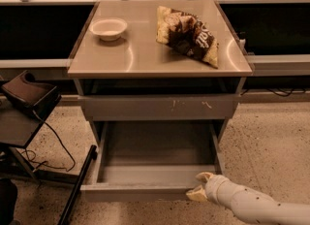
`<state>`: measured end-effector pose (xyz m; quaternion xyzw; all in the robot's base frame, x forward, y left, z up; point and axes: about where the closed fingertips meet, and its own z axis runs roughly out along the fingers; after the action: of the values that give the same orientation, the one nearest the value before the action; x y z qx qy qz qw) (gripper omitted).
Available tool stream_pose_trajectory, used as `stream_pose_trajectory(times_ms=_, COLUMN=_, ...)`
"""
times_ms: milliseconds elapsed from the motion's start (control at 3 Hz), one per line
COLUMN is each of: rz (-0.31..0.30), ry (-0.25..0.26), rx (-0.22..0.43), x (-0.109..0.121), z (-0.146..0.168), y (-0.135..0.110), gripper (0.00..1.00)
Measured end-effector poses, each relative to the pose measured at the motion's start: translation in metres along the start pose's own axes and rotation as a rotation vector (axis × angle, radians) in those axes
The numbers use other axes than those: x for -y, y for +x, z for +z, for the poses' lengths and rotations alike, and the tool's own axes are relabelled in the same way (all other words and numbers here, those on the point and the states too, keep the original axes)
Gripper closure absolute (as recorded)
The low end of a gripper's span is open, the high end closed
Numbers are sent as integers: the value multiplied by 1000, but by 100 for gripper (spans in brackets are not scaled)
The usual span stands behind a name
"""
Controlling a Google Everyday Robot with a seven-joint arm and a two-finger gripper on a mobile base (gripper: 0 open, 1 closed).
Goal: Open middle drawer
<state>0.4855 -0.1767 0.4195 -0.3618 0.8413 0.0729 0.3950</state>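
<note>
Currently the middle drawer (138, 192) stands pulled well out of the cabinet. Its bare tray is exposed, and its plain front panel is the nearest part of the unit to me. Above it, the grey front with white scratch marks (145, 107) sits flush and closed under the countertop (140, 61). The countertop carries a white bowl (108, 27) and a chip bag (188, 35).

The gripper (198, 186) is at the right-hand end of the drawer's front panel, touching the top edge at the corner. The single arm (252, 204) reaches in low from the right. I cannot tell whether the gripper is clamped on the panel or only resting against it.

Key relation: the panel's long axis runs left to right, and the slide axis runs straight out from the cabinet toward the near side. The contact point is far off centre, so most of the panel lies to the left of the gripper.

Assessment: the task appears essentially complete. Any remaining travel should follow the slide axis exactly. A pull angled toward the arm's side could rack the drawer in its runners.
</note>
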Motion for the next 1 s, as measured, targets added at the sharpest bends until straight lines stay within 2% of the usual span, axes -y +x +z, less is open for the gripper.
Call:
stream_pose_trajectory(times_ms=667, rz=9, ry=-1, rx=12, x=-9, z=-4, y=8, gripper=100)
stream_pose_trajectory(times_ms=1000, rz=9, ry=-1, rx=12, x=-8, z=-8, y=5, gripper=100)
